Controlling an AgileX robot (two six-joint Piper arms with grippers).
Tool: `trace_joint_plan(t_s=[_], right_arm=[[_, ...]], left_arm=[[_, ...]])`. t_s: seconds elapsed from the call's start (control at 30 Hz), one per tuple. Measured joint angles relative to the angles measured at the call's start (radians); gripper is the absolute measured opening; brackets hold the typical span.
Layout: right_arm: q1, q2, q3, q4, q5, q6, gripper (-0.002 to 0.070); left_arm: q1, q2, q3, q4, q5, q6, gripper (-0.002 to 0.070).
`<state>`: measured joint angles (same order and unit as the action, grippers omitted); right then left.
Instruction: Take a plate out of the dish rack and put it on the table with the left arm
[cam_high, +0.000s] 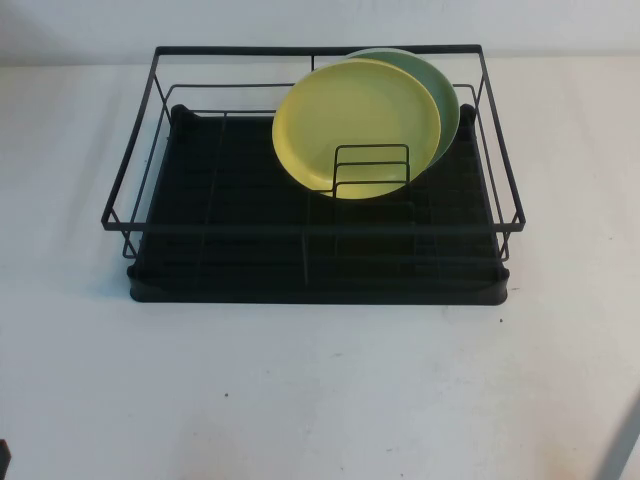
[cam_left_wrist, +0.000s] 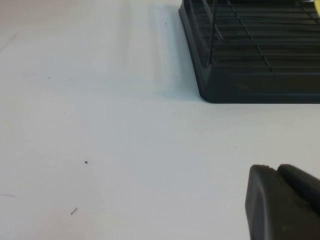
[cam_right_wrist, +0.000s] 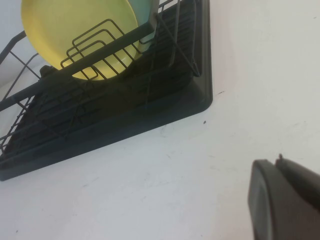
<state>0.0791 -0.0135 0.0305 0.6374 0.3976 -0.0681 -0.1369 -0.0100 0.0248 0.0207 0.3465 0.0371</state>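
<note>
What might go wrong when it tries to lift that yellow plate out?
The yellow plate leans upright against the blue-green plate in the dish rack's wire holder; pulling one may drag the other. The rack's top rail could block it. Left gripper and right gripper sit low over the table.

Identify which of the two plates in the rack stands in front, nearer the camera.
The pale-yellow plate; the blue-green plate stands behind it, mostly hidden. Neither left gripper nor right gripper touches either.
</note>
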Motion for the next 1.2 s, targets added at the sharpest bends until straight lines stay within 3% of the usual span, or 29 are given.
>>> trace_joint_plan(t_s=[1.2], right_arm=[[0.0, 0.0, 0.0, 0.0, 0.0, 0.0, -0.002]], left_arm=[[0.0, 0.0, 0.0, 0.002, 0.0, 0.0, -0.0003]])
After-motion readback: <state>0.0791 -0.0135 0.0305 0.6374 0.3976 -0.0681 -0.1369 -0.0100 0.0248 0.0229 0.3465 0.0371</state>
